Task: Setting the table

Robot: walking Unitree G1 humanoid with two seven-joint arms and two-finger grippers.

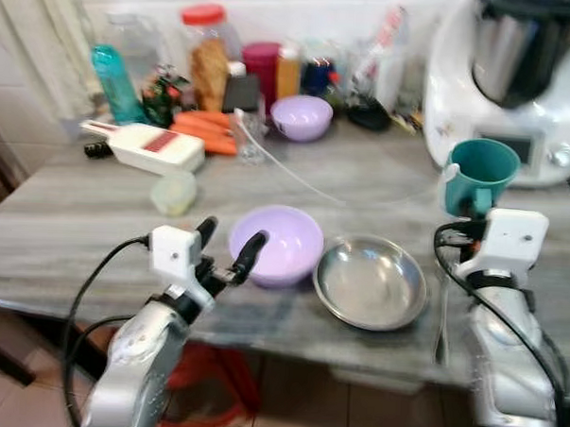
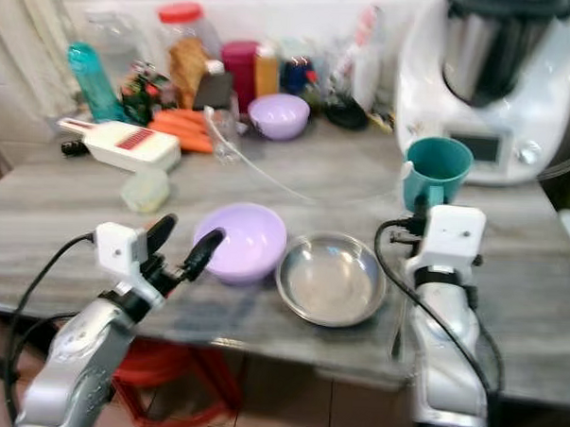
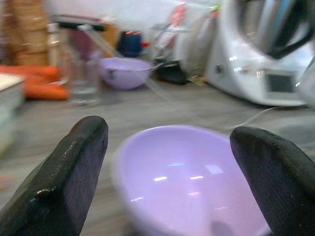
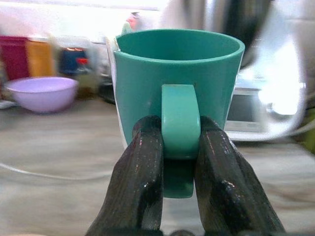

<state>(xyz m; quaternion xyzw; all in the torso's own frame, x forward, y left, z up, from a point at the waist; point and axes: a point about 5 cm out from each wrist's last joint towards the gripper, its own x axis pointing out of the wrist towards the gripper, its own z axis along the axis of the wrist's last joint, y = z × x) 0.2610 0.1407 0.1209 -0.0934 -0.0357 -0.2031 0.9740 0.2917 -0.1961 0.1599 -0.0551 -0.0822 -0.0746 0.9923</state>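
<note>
Your right gripper (image 4: 179,147) pinches the green mug (image 4: 178,83) by its handle; your left gripper (image 1: 229,244) is spread wide.

Landmark, the steel bowl (image 1: 371,281) on the table (image 1: 67,213): mug upright just behind its right side, near the white appliance (image 1: 518,72). Purple bowl (image 1: 276,243) touching its left rim, left fingers (image 3: 74,167) both to the left of it, apart.

Two silver arms, white boxy wrist housings, black cables looping alongside, left hand (image 1: 229,248) and right hand (image 4: 179,147) with long black fingers
</note>
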